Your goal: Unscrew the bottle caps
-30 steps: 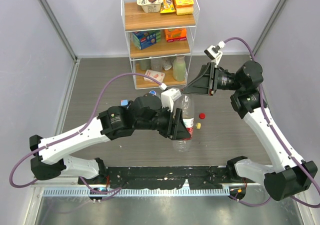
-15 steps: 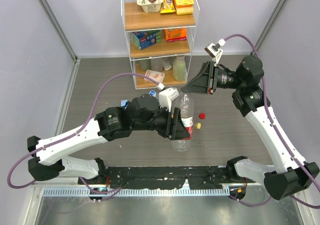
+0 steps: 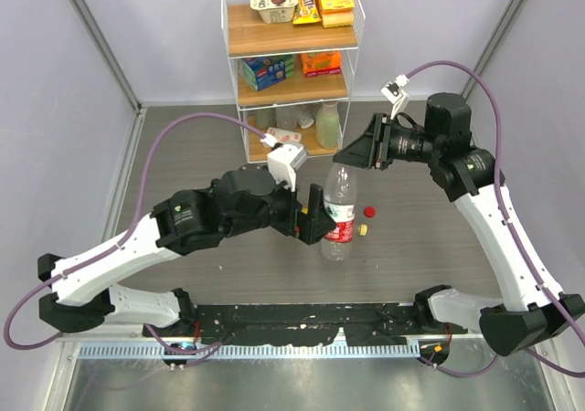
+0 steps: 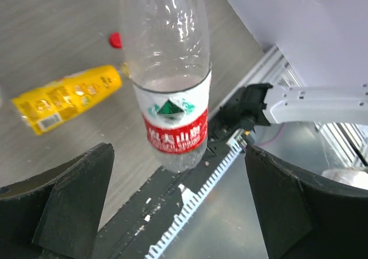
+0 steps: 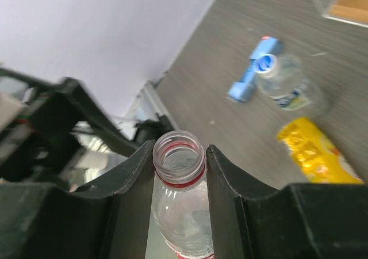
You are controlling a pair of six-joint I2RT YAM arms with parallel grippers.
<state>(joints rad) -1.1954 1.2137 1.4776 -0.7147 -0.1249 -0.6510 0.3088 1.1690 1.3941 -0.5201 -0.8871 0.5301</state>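
Right tool (image 5: 179,158) clamps the uncapped red-label bottle (image 4: 174,129) at its neck, left tool (image 4: 178,178) released wide; best keep it plumb, unclamp gently.

Both arms are the same build: left arm (image 3: 110,260) and right arm (image 3: 498,233) have glossy white shells with chunky black joints. A purple cable (image 3: 201,116) loops off each one up to a little white camera block (image 3: 287,161) at the wrist. Fingers (image 4: 75,204) are flat matte-black wedges.
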